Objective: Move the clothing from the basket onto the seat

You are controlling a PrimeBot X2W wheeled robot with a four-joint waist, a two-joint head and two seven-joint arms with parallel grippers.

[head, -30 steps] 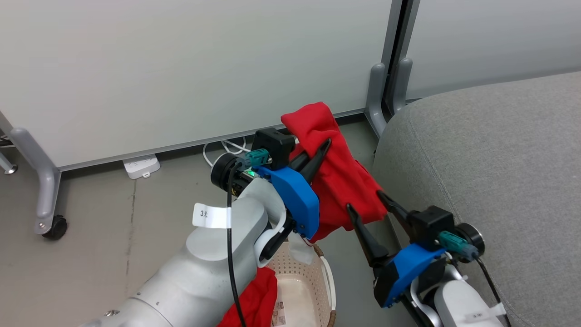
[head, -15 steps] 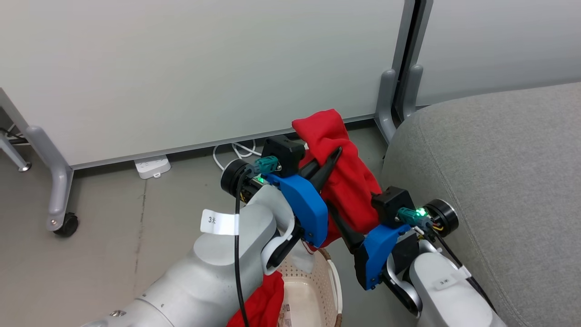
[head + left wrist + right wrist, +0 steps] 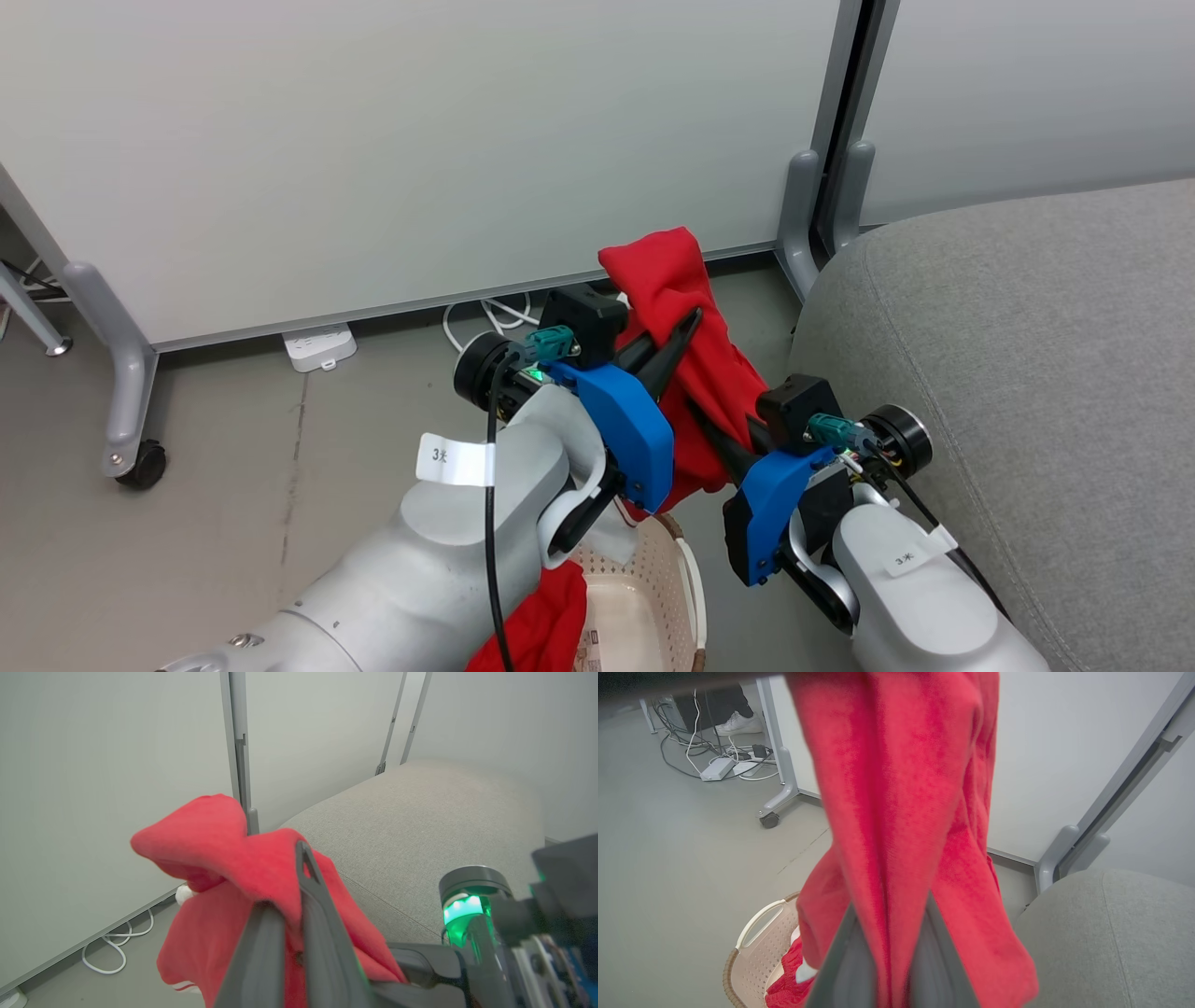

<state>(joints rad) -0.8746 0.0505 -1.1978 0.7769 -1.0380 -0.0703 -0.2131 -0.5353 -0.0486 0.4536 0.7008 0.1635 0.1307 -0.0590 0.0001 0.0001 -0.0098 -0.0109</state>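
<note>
One piece of the clothing, a bright red garment, hangs in the air between the basket and the seat. My left gripper is shut on its upper fold. My right gripper is shut on its lower hanging part, the cloth pinched between both fingers. Below lies the cream basket with a brown rim, holding a second red garment with a white piece. The grey seat stands just right of my right arm.
White partition panels on grey legs stand behind, one with a caster. A power strip and white cable lie on the floor by the wall. More cables and a person's white shoe are further off.
My right gripper has moved left to the hanging red garment and shut on its lower part. The left gripper keeps its hold. The head camera has shifted slightly.
</note>
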